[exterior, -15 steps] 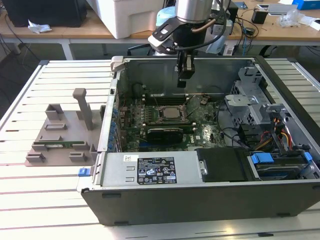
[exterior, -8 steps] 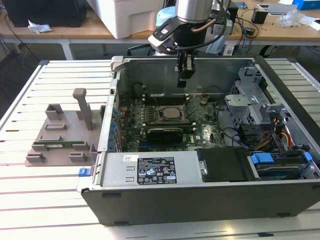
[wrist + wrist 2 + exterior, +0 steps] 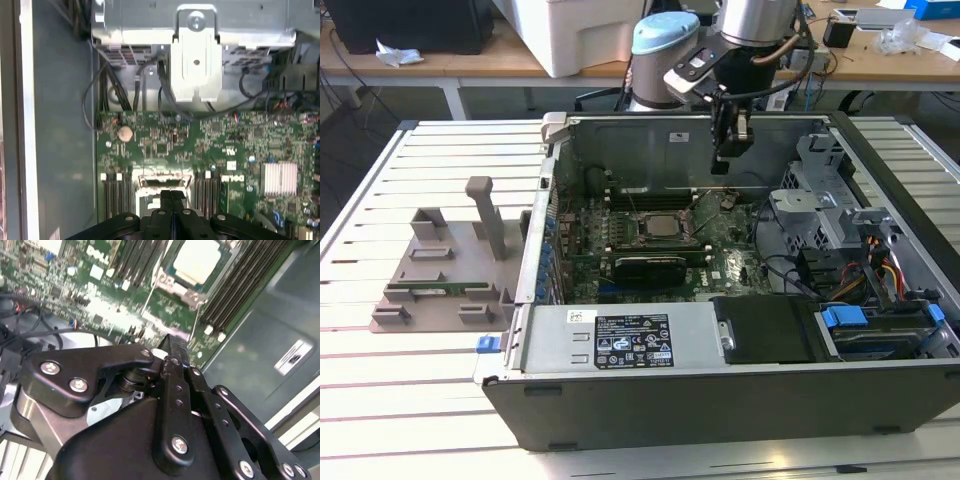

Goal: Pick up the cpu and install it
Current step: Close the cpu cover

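One gripper (image 3: 731, 150) hangs inside the open computer case (image 3: 720, 400), its fingers (image 3: 165, 200) closed flush against each other; below it and clear of its tips, the cpu (image 3: 196, 260) sits flat in the socket (image 3: 175, 290) on the motherboard (image 3: 225, 145), silvery top up; dark memory slots (image 3: 235, 290) run along both sides of that socket; well away from the gripper, outside the case, a grey fixture (image 3: 440, 275) lies on the slatted table (image 3: 400, 400).

Exterior view: high, set back, looks down into computer case (image 3: 650, 400). Both wrist views: close over motherboard (image 3: 220, 140) past gripper (image 3: 171, 194), first straight down, second slanted; share memory slots (image 3: 116, 192).
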